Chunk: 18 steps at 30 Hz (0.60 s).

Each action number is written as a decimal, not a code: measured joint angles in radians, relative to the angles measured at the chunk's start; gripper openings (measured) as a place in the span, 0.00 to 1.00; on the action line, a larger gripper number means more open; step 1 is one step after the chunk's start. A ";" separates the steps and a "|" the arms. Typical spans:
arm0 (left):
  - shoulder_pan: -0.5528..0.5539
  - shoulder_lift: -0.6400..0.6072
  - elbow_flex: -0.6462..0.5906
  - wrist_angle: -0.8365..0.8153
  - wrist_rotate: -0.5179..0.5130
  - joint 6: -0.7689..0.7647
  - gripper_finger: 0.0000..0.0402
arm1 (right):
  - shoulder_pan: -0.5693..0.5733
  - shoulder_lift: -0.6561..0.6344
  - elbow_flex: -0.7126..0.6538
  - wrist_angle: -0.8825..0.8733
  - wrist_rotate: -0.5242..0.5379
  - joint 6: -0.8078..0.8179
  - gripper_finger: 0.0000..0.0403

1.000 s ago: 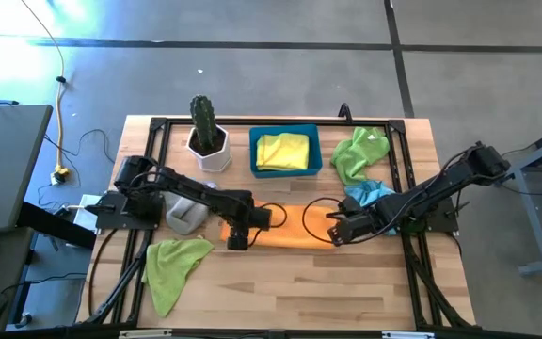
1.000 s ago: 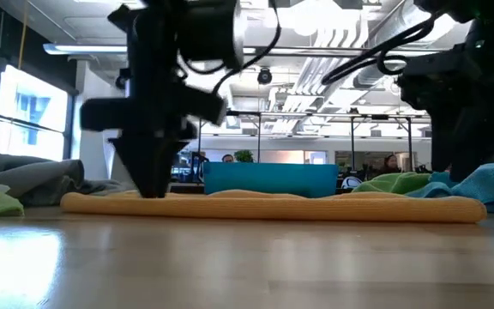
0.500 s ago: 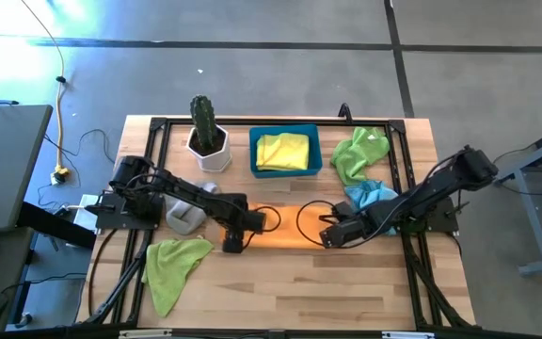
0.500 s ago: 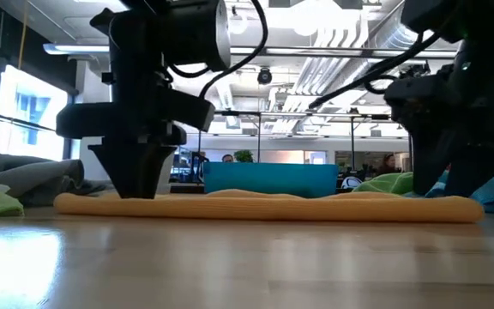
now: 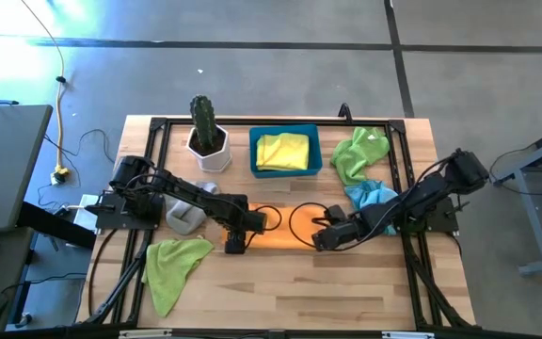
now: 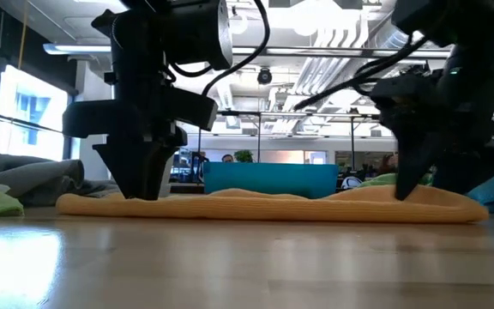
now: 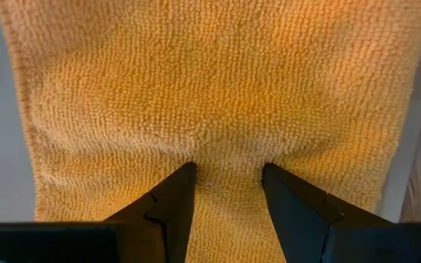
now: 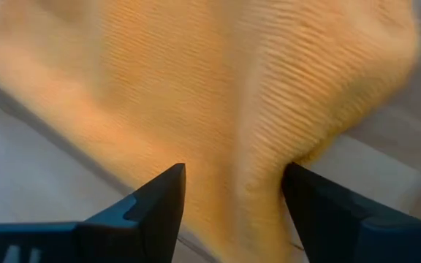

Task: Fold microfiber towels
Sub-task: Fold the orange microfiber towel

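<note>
**A:** From above, you are looking at a wooden table [image 5: 346, 292] on grey concrete. The orange towel [image 5: 285, 229] is lying mid-table, the left gripper [image 5: 234, 244] and right gripper [image 5: 316, 241] pressing down on its two ends.

**B:** And the low view?

**A:** There the towel is stretching flat along the boards, a blue bin [image 6: 270, 178] behind it, an office ceiling glowing beyond.

**B:** Your wrist views?

**A:** In the left wrist view the fingers [image 7: 168, 208] are standing spread, tips sinking into the pile, clasping nothing. In the right wrist view the fingers [image 8: 152, 208] are likewise gaping, straddling a raised fold.
</note>
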 joint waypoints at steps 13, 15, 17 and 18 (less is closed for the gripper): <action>0.000 0.001 0.000 -0.004 0.000 0.000 0.39 | 0.000 -0.075 -0.003 -0.164 0.006 0.088 0.48; 0.000 0.001 0.000 -0.005 0.000 0.000 0.39 | 0.000 -0.074 -0.002 -0.139 0.029 0.086 0.48; 0.000 0.002 -0.001 -0.004 0.000 0.000 0.39 | 0.000 -0.070 -0.002 -0.154 0.048 0.091 0.48; 0.000 0.002 -0.001 -0.004 0.000 0.000 0.39 | 0.000 -0.070 -0.002 -0.169 0.052 0.102 0.48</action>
